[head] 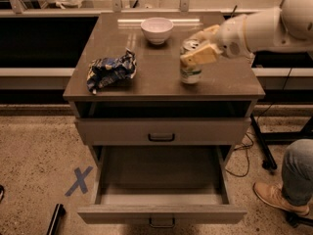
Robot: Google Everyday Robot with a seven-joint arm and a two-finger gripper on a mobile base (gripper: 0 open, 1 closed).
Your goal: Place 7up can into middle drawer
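The brown tabletop carries three things: one white-and-green aluminium 7up can, one white round bowl and one crumpled blue-and-white foil snack bag. One cream claw is at the can's top. There are two grey-brown drawers: one pulled-out middle drawer and one flat drawer front. One blue tape cross marks the floor.

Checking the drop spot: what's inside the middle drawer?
Middle drawer: only bare floor shows; its rear is hidden under the cabinet. The tool is at the 7up can on top.
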